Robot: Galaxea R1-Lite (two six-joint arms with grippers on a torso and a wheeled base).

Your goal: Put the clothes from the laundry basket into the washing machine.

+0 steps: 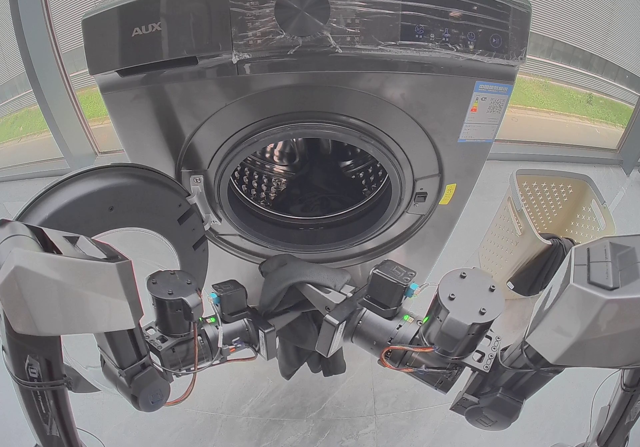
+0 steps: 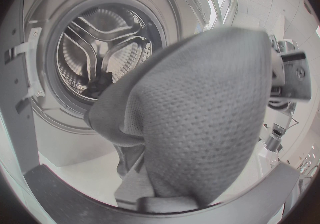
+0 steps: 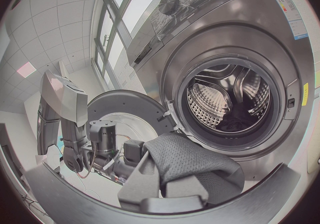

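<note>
Inside drum (image 1: 267, 182), clothing (image 3: 238, 119), garment (image 1: 543, 268) in basket (image 1: 567, 202), cloth (image 1: 293, 282) gripped

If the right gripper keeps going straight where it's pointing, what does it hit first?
Probably the left gripper, facing it just across the dark garment the right gripper holds. Depth is unclear, so it might slip past toward the open door.

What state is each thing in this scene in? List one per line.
Washer door: open, swung left.
Drum: dark clothes inside.
Garment: dark, gripped, hanging below the opening.
Basket: standing, dark clothing draped over its rim.
Right gripper: shut on the garment.
</note>
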